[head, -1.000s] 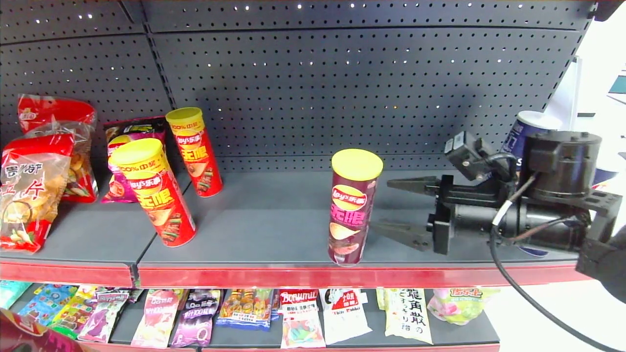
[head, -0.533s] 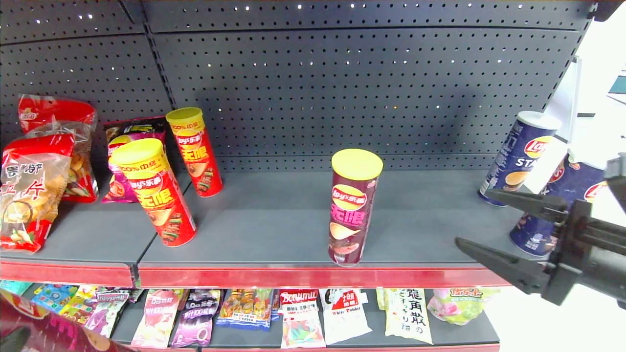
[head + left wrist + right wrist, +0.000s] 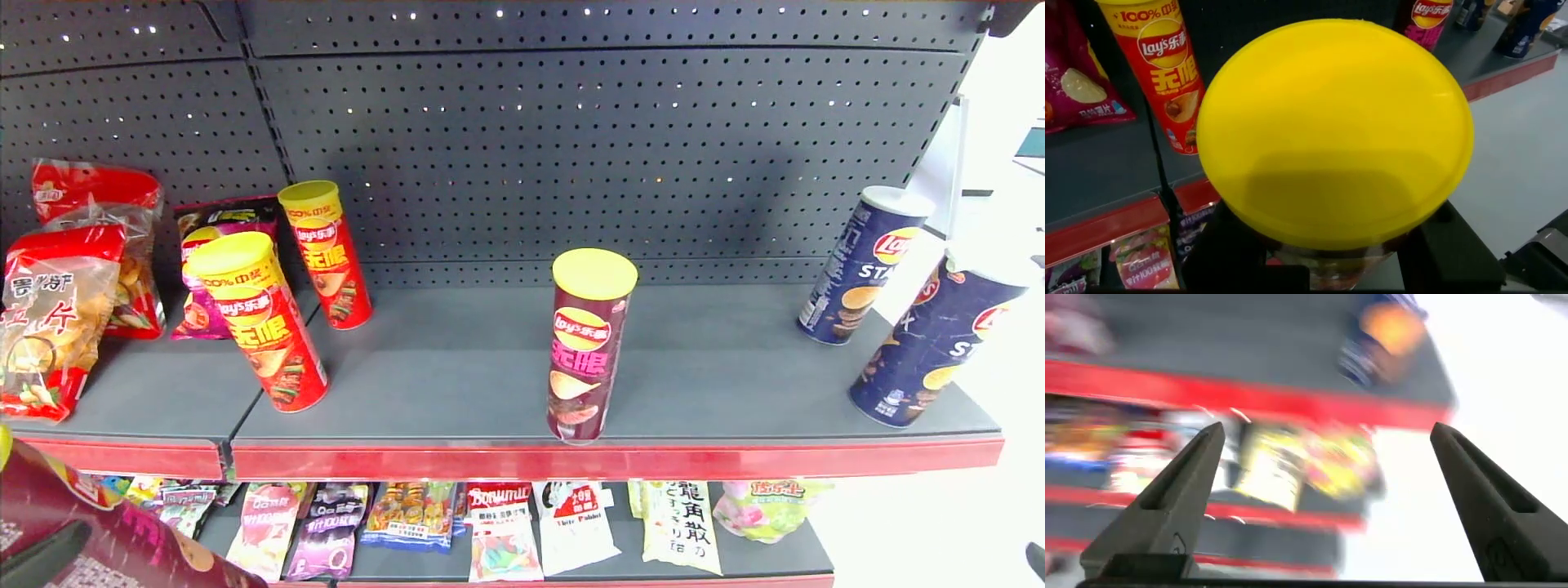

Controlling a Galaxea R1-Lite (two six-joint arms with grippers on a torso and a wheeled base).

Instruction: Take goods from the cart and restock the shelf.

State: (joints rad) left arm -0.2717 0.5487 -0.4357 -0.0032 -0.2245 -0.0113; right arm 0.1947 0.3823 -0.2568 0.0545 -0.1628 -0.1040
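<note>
**Maroon chip can held below the shelf, ready for placing**

The left arm's jaws grasp a maroon chip can (image 3: 106,535) low at the left, beneath the red front lip (image 3: 571,461) of the shelf (image 3: 457,367). Its yellow lid (image 3: 1335,131) faces the wrist camera, and the can lies tilted in the head view. The right arm's jaws stand wide apart with nothing between them, their fingers (image 3: 1167,506) pointed toward the lower shelves. On the shelf a matching maroon can (image 3: 589,347) stands upright right at the front edge, with two red cans (image 3: 260,322) to its left and two blue cans (image 3: 865,265) to its right. The step in hand appears to be the placing. Done well, it calls for raising the can clear of the lip, bringing it upright, and setting it in the bare stretch between the red cans and the maroon one, apart from both. The standing can, so near the edge, would likely topple at a nudge. Release should wait until the base sits flat.
</note>
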